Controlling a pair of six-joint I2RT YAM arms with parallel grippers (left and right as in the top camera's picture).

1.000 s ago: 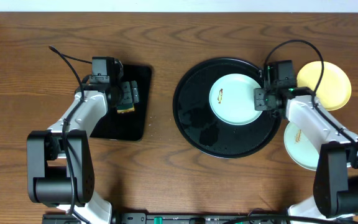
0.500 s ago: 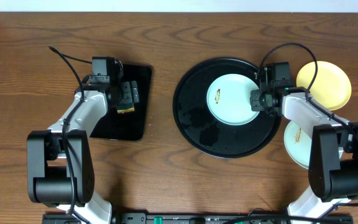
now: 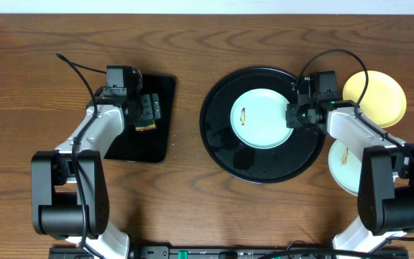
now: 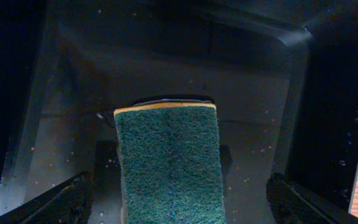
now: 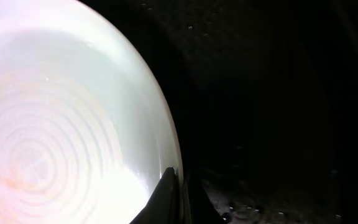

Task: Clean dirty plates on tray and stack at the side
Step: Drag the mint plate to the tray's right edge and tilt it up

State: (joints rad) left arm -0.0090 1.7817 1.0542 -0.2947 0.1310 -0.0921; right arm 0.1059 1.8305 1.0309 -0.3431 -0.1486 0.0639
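A pale mint plate (image 3: 261, 119) with a small brown smear lies on the round black tray (image 3: 257, 162). My right gripper (image 3: 293, 115) is shut on that plate's right rim. In the right wrist view, the dark fingers (image 5: 169, 196) pinch the edge of the glossy plate (image 5: 61, 124). A pale yellow plate (image 3: 376, 97) and a smeared mint-white plate (image 3: 345, 169) rest on the table right of the tray, the latter partly under my right arm. My left gripper (image 3: 148, 111) hangs open over a green sponge (image 4: 169, 162), its fingers (image 4: 61, 202) standing apart from the sponge on either side.
The sponge lies in a smaller rectangular black tray (image 3: 139, 147) at the left, whose raised walls (image 4: 297, 93) surround the left gripper. A cable (image 3: 77, 68) loops above the left arm.
The right gripper has shut on the mint plate's rim, and the plate has slid a little left on the round tray. The left arm has not moved.
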